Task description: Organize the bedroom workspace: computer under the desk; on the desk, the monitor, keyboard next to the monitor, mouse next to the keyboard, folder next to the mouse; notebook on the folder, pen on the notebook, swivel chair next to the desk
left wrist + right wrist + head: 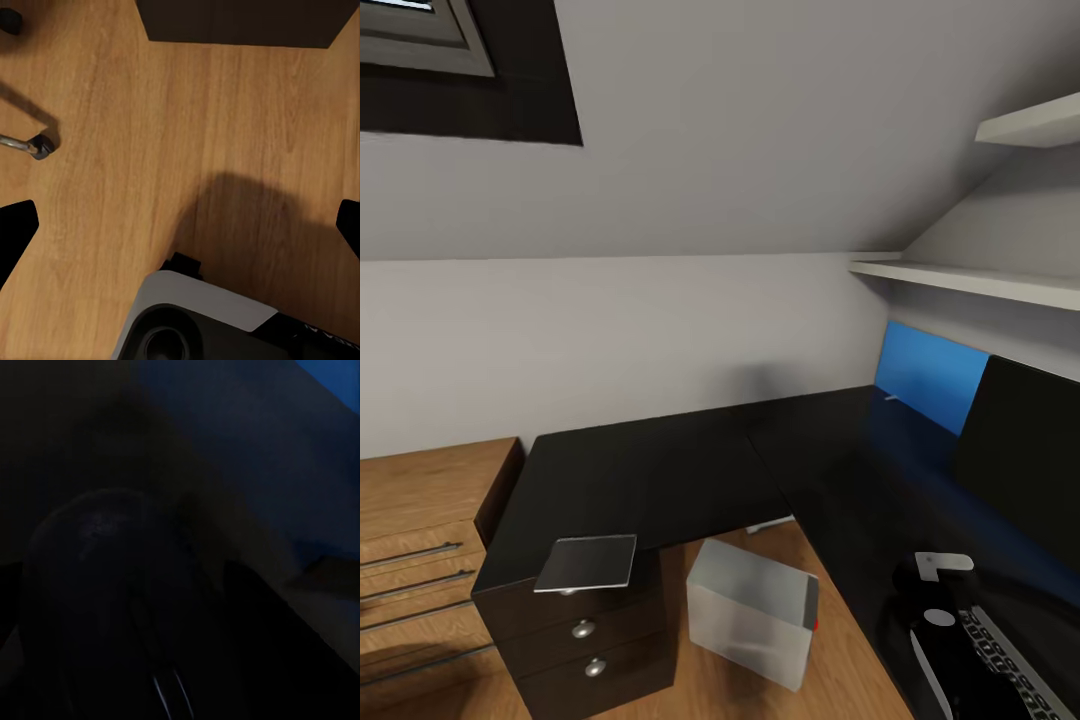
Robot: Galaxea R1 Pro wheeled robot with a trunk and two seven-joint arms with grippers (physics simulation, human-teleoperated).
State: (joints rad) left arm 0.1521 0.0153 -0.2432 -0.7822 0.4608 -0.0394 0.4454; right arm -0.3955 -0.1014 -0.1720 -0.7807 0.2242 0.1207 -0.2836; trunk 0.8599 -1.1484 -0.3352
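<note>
The black L-shaped desk (660,470) fills the middle of the head view. On its near left corner, over the drawers, lies the grey notebook (588,562). The light grey computer (750,612) stands on the floor under the desk. On the right wing are the black monitor (1025,460) and the keyboard (1015,675). A small white sliver, likely the pen (890,398), lies by the blue wall panel. My right gripper (935,600) hovers beside the keyboard. Its wrist view is very dark and shows the oval mouse (124,600) close up. My left gripper (180,229) hangs open over bare floor.
A light-wood cabinet (420,520) stands left of the desk's three-drawer unit (585,640). White shelves (970,280) run above the desk's right wing. In the left wrist view a chair caster on a metal spoke (37,146) and my own base (202,322) sit on the plank floor.
</note>
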